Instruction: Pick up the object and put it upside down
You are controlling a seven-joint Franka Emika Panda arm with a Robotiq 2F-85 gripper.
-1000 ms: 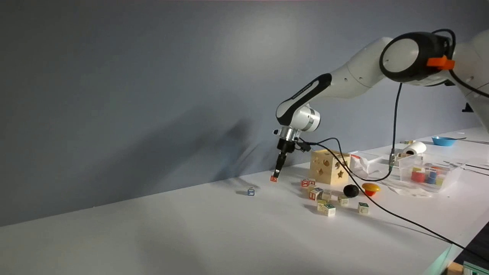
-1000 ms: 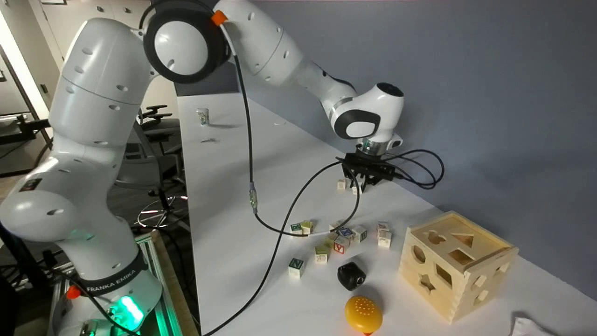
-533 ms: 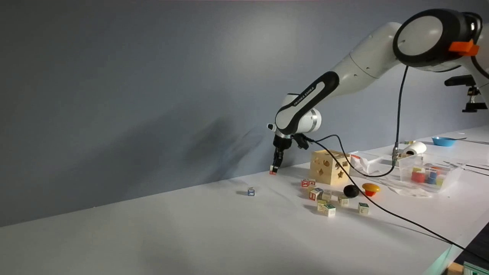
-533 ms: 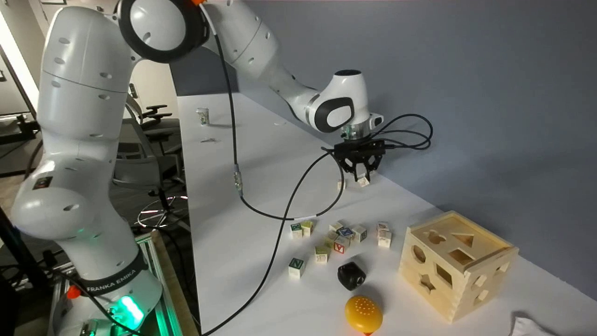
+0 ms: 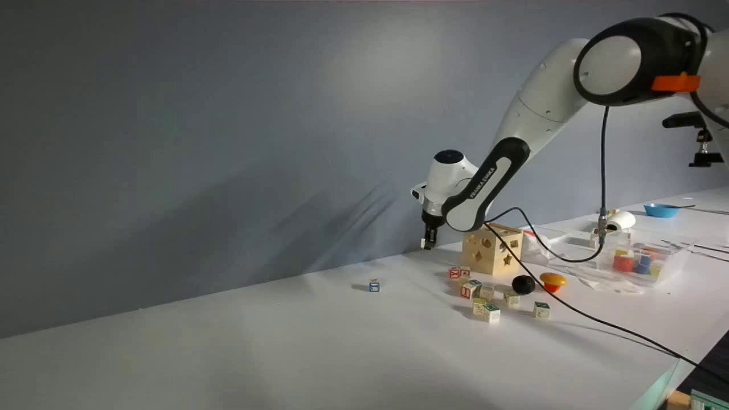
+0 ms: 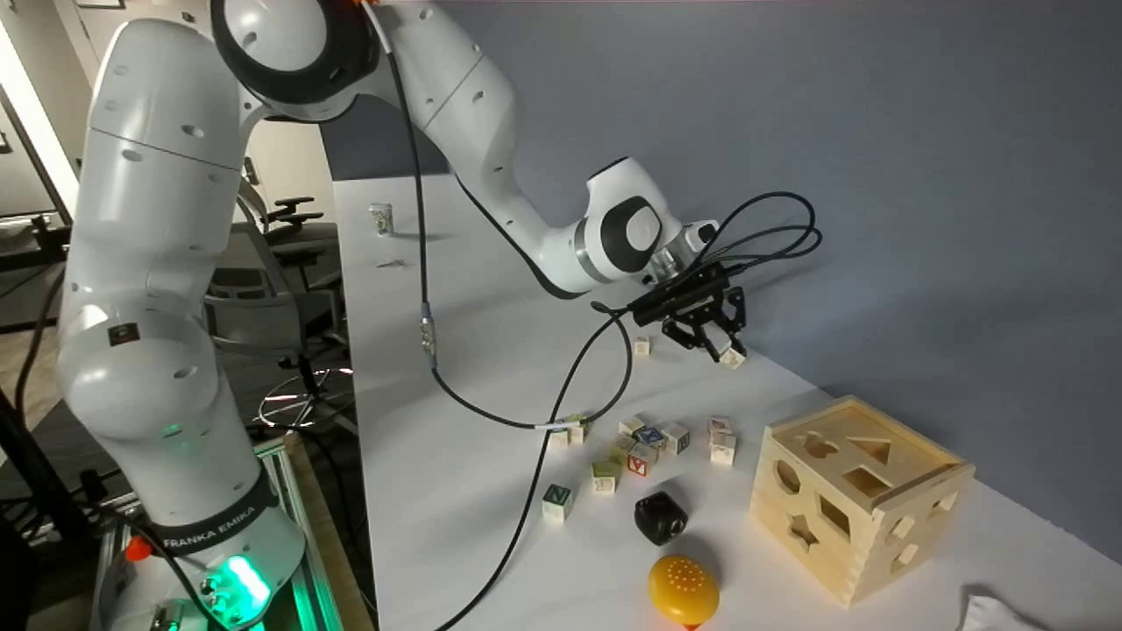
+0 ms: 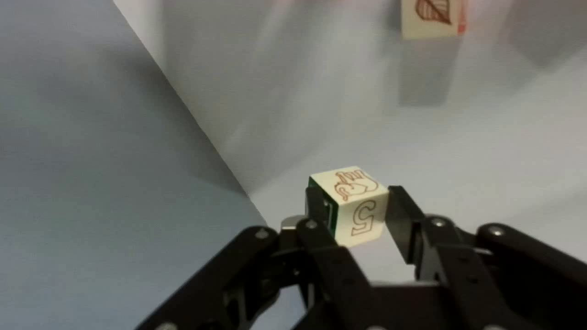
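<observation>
Block [image 7: 360,208], pale, figured in brown, is pinched between the fingers [image 7: 403,215] and held, tilted, above the counter [image 5: 256,353], apart from the wooden box [image 6: 863,504]. Near the wooden box, one black piece [image 6: 660,518] and one yellow piece [image 6: 684,590] are seen.

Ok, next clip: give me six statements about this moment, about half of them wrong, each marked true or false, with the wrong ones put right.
1. The gripper holds a small block. True.
2. Every face of the small block seen in the wrist view is blank. False: one carries a brown line drawing, another an outlined character.
3. The wooden box has a star-shaped cut-out. True.
4. A black piece lies on the table near a yellow-topped piece. True.
5. The small block is larger than the wooden box. False: the small block is far smaller.
6. The black piece touches the gripper. False: the two are apart.
</observation>
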